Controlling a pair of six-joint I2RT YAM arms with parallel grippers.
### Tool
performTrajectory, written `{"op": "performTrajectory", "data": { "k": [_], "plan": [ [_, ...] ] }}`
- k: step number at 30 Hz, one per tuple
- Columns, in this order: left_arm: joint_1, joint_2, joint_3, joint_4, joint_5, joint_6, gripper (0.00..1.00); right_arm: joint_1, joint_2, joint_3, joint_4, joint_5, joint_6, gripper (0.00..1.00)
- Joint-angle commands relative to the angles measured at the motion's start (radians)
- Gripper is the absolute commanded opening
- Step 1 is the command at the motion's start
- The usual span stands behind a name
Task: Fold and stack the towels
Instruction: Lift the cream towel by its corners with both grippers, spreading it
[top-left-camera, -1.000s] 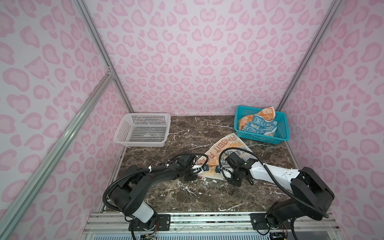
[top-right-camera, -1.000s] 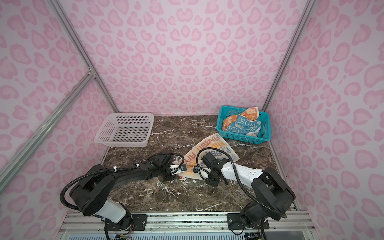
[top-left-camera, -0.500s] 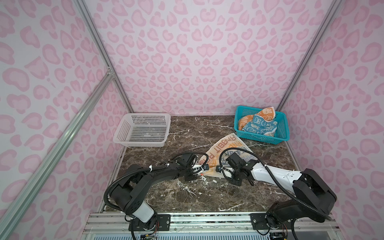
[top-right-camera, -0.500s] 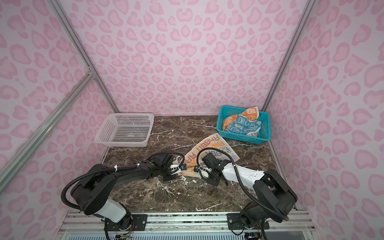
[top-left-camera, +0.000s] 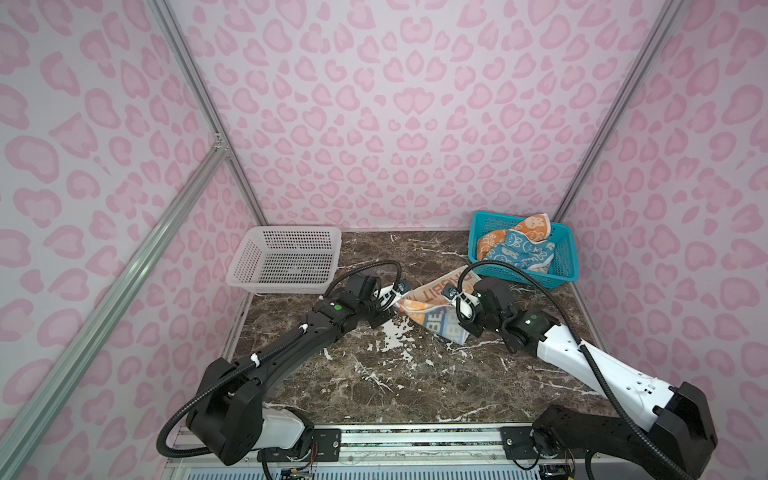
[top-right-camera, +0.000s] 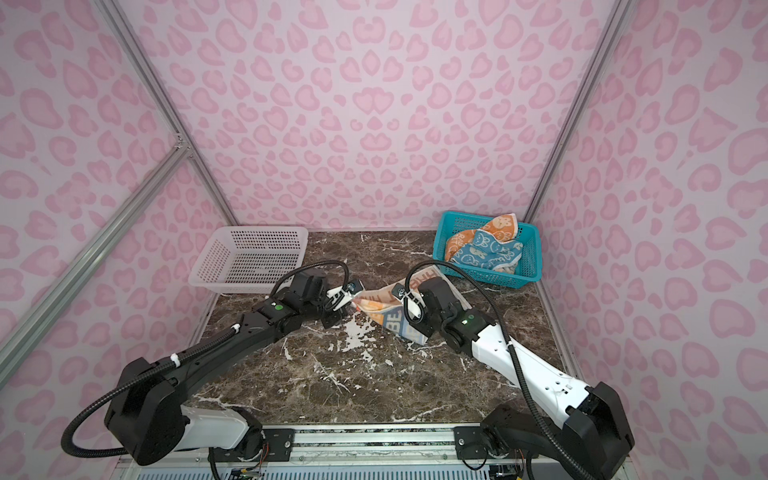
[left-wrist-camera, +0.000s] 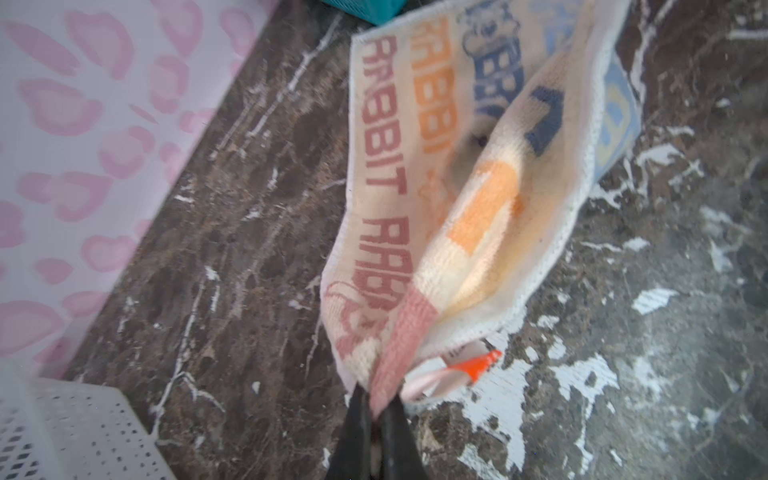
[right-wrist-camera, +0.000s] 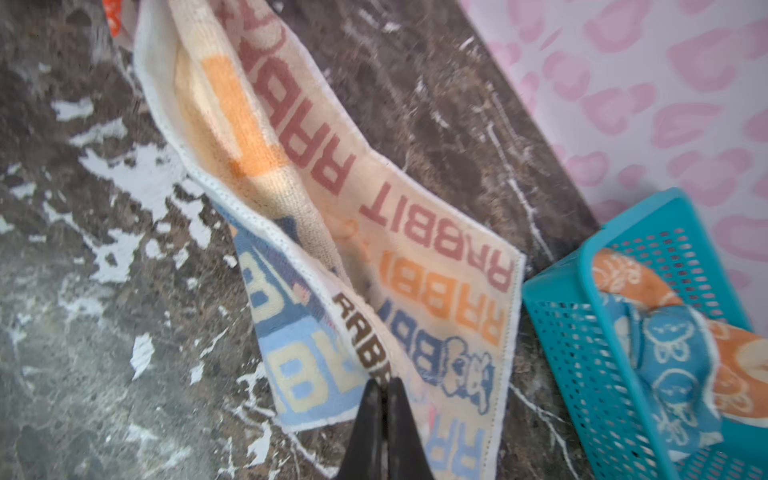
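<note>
Bright even diffuse light, faint soft shadows on table (top-left-camera: 415, 386), both top views sharp, wrist views blurred, towel (left-wrist-camera: 386, 166) lettering smeared

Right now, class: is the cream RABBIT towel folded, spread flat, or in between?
In between. The cream towel has one edge lifted and curling over the rest on the table; jaws pinch both raised corners.
</note>
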Motion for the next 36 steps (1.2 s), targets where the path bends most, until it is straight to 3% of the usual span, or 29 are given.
{"op": "performTrajectory", "data": {
  "k": [1, 8, 12, 20, 28, 31, 36],
  "plan": [
    [0.005, -0.048, 0.062, -0.034, -0.068, -0.069, 0.03, -0.005, -0.026, 0.062, -0.007, 0.018, 0.039, 0.0],
    [0.005, -0.191, 0.173, -0.07, -0.017, -0.058, 0.03, -0.016, -0.04, 0.298, -0.14, -0.073, 0.054, 0.0],
    [0.002, -0.284, 0.212, -0.094, 0.044, -0.013, 0.03, 0.02, -0.085, 0.393, -0.201, -0.142, 0.0, 0.0],
    [-0.036, -0.443, 0.286, -0.12, 0.171, 0.045, 0.03, 0.157, -0.149, 0.554, -0.3, -0.118, -0.057, 0.0],
    [-0.047, -0.485, 0.351, -0.097, 0.266, -0.038, 0.03, 0.195, -0.189, 0.625, -0.24, -0.095, -0.043, 0.0],
    [-0.047, -0.453, 0.352, -0.094, 0.247, -0.074, 0.03, 0.139, -0.159, 0.636, -0.221, -0.091, -0.026, 0.0],
    [0.0, -0.326, 0.352, -0.089, 0.163, -0.093, 0.03, -0.133, -0.013, 0.708, -0.27, -0.288, 0.089, 0.0]
  ]
}}
